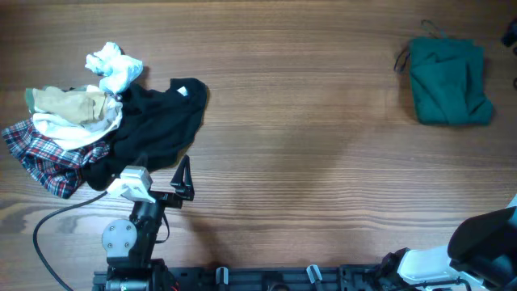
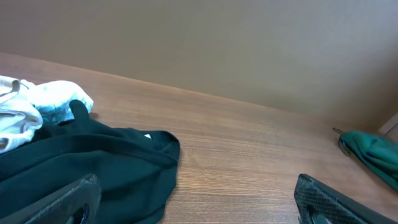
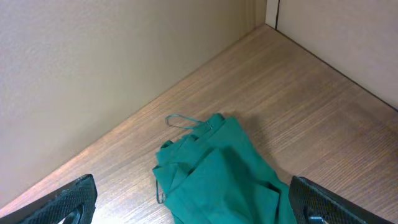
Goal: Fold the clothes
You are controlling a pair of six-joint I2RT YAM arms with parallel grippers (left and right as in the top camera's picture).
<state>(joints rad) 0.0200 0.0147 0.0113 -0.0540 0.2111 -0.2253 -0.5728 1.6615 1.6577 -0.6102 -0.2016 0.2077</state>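
A folded dark green garment (image 1: 448, 81) lies at the far right of the table; it also shows in the right wrist view (image 3: 224, 174) and the left wrist view (image 2: 373, 152). A loose pile lies at the left: a black garment (image 1: 153, 121), a white one (image 1: 113, 66), a beige one (image 1: 69, 103) and a red-blue plaid one (image 1: 44, 153). My left gripper (image 1: 185, 181) is open and empty just in front of the black garment (image 2: 93, 162). My right gripper (image 3: 193, 205) is open and empty, facing the green garment.
The wooden table (image 1: 307, 137) runs between the pile and the green garment. A wall (image 3: 93, 74) stands behind the table's far edge. The right arm's body (image 1: 485, 238) sits at the front right corner, the left arm's base (image 1: 121, 238) at the front left.
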